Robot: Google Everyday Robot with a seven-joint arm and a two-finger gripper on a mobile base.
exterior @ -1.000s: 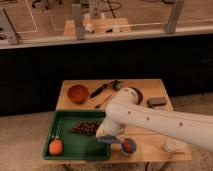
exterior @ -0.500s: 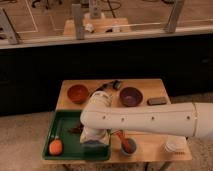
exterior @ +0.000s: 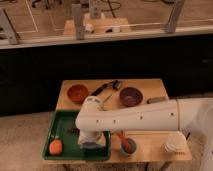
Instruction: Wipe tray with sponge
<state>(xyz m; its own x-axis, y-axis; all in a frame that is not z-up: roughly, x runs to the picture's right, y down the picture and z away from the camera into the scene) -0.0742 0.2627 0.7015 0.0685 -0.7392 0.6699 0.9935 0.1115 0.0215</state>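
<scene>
- Gripper (exterior: pixel 91 139) – above the green tray (exterior: pixel 64 124), over the mid-to-right part of the tray floor, at the end of the white arm (exterior: pixel 135 117) that reaches in from the right.
- Claw state: cannot tell, the wrist and arm hide it from above.
- Sponge: not clearly seen. A pale patch (exterior: pixel 101 142) right at the gripper's end, over the tray floor, is prob. it – can't confirm.
- Tray sits at the front-left of the wooden table (exterior: pixel 150 150). An orange object (exterior: pixel 56 146) lies in its front-left corner.
- Small dark bits (exterior: pixel 73 131) on the tray floor, just left of the arm. Look like crumbs, too small to be sure.
- Other stuff on the table, all outside the tray: orange bowl (exterior: pixel 77 92) behind it, dark purple bowl (exterior: pixel 131 96) back centre-right, black utensil (exterior: pixel 107 89) between the two bowls, dark block (exterior: pixel 156 100) back right, small bowl (exterior: pixel 126 146) w/ something reddish just right of the tray, white cups (exterior: pixel 175 142) front right.
- Progress, my read: wiping has not started yet, tool is still above the tray surface. Not done – dark bits remain, and the left part w/ the orange object looks unwiped.
- Left to do: sweep across the tray floor, then lift out.
</scene>
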